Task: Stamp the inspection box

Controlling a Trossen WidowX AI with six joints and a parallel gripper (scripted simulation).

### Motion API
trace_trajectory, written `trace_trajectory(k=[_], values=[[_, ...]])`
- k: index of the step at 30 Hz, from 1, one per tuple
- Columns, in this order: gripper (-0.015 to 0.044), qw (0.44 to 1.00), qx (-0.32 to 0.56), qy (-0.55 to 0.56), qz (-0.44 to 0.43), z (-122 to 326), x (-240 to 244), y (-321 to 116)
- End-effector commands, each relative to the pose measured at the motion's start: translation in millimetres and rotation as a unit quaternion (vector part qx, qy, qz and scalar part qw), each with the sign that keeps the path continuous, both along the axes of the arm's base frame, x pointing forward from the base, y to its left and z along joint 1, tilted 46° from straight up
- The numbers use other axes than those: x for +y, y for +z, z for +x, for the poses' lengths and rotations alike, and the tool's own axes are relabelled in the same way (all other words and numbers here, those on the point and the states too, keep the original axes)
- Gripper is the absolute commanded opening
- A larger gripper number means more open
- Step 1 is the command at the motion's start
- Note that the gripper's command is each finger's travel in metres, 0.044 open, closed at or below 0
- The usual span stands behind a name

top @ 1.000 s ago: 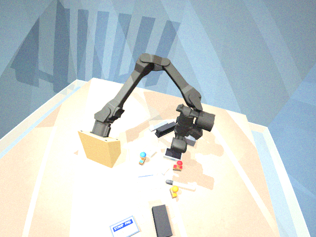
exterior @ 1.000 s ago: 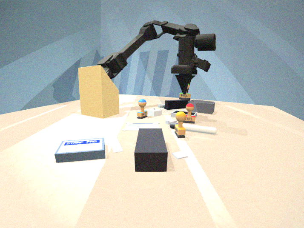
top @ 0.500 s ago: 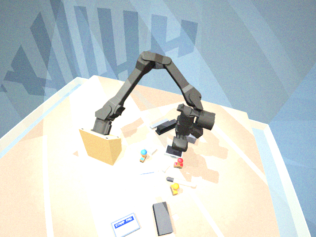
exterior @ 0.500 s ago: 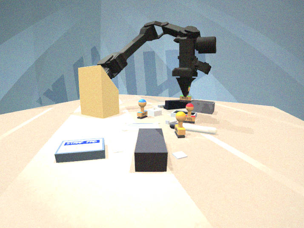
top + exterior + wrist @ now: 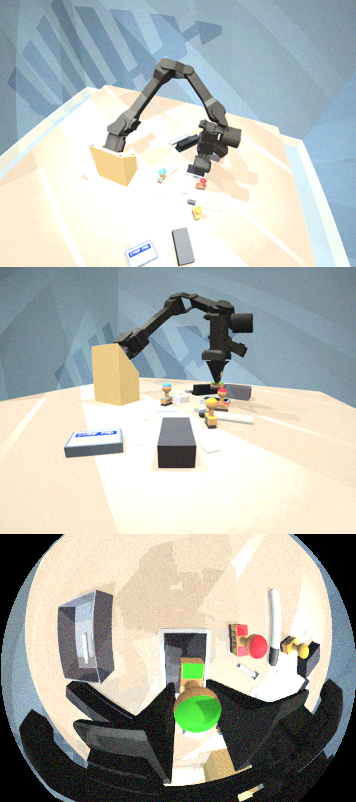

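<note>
My gripper (image 5: 217,382) (image 5: 190,685) is shut on the green-topped PASS stamp (image 5: 217,384) (image 5: 192,670) and holds it upright. The stamp hangs a little above the open ink pad (image 5: 191,169) (image 5: 185,646), over its near part in the wrist view. The pad's grey rim (image 5: 204,402) surrounds a dark surface. The stamp's underside is hidden in the wrist view. The card (image 5: 164,415) lies flat in front of the blue stamp in the exterior view. It is washed out in the top view, and I cannot make out its box.
The red FAIL stamp (image 5: 201,185) (image 5: 222,406) (image 5: 238,640) stands beside the pad. Blue (image 5: 161,173) (image 5: 166,394) and yellow (image 5: 197,213) (image 5: 211,416) stamps stand nearby. A marker (image 5: 208,205) (image 5: 274,624), a grey bin (image 5: 102,634), a black block (image 5: 176,436) and a wooden block (image 5: 106,376) are around.
</note>
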State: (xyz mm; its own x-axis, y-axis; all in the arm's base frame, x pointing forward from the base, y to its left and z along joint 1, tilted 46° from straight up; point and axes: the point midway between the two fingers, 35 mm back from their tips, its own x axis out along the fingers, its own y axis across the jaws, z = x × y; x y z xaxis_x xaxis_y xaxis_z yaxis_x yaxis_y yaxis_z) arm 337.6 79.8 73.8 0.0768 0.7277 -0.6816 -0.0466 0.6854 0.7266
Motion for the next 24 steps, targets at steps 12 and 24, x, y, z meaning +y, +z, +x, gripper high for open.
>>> trace_trajectory(k=[12, 24], values=[[0.0000, 1.000, 0.003, -0.003, 0.002, 0.0, 6.6, -7.2], [0.0000, 1.000, 0.002, -0.001, 0.003, 0.3, 12.3, -12.6]])
